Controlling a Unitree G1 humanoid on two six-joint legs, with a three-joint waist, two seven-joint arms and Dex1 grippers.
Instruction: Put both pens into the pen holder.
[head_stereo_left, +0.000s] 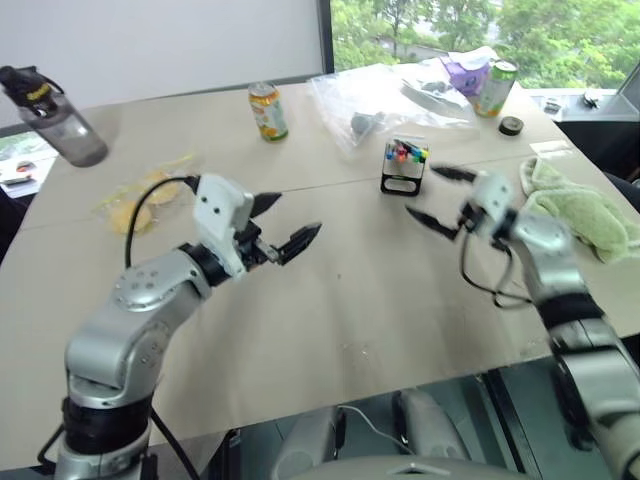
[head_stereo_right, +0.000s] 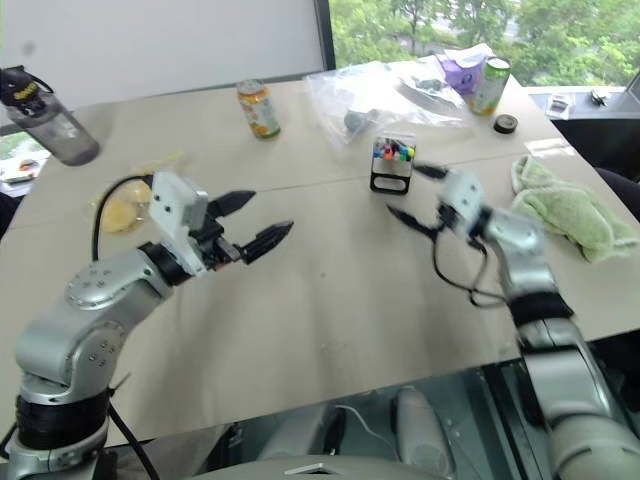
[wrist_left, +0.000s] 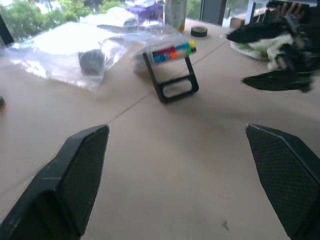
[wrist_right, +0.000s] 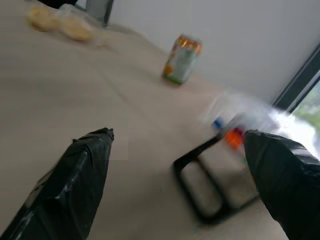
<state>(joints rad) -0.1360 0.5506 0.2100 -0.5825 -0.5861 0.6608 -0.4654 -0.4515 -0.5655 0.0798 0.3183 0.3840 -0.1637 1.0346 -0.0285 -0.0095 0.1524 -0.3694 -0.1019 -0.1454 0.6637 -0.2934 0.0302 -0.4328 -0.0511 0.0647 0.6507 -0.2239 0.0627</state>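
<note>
The pens and the pen holder are in view. My left gripper (head_stereo_left: 293, 217) hovers open and empty over the bare middle-left of the table, pointing right; its fingers (wrist_left: 82, 165) frame a clear case of bright-capped markers (wrist_left: 172, 52) on a black stand. My right gripper (head_stereo_left: 425, 192) is open and empty too, just right of and slightly nearer than that marker case (head_stereo_left: 405, 165), pointing left toward it. The right wrist view has the case's black stand (wrist_right: 200, 192) close between its fingers (wrist_right: 87, 165).
An orange drink can (head_stereo_left: 267, 110) and a grey water bottle (head_stereo_left: 60, 120) stand at the back left. A crumpled plastic bag (head_stereo_left: 385, 95), a green can (head_stereo_left: 495, 88) and a tape roll (head_stereo_left: 511, 125) sit at the back right. A green towel (head_stereo_left: 580, 205) lies right; a yellow snack bag (head_stereo_left: 140, 200) left.
</note>
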